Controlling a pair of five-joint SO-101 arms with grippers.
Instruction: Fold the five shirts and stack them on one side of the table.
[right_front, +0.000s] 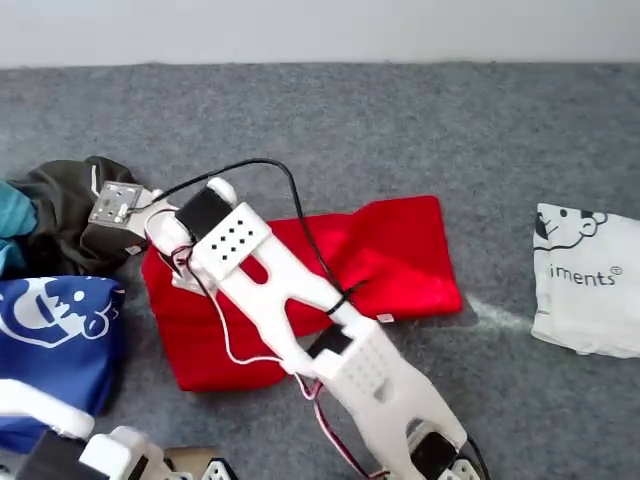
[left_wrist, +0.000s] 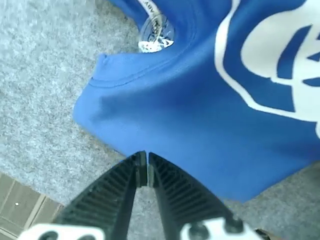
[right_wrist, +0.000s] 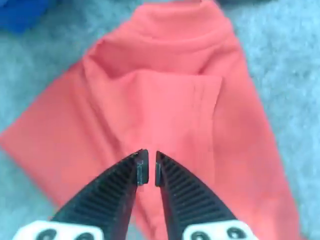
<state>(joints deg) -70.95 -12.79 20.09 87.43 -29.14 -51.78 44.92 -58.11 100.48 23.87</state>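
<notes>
A red shirt (right_front: 390, 265) lies partly folded in the middle of the grey carpet. My right arm (right_front: 300, 300) stretches across it towards its left end. The right gripper (right_wrist: 148, 167) hangs just above the red shirt (right_wrist: 165, 100) with its fingers shut and no cloth between them. A blue shirt (right_front: 50, 335) with a white print lies at the left front. The left gripper (left_wrist: 143, 167) is shut over the blue shirt's (left_wrist: 200, 115) near edge, holding nothing. At the right edge rests a folded white shirt (right_front: 590, 285).
A dark olive shirt (right_front: 60, 215) and a teal shirt (right_front: 12, 225) lie crumpled at the far left. The left arm's base (right_front: 60, 435) sits at the front left corner. Bare grey carpet (right_front: 400, 130) spreads across the back and between the red and white shirts.
</notes>
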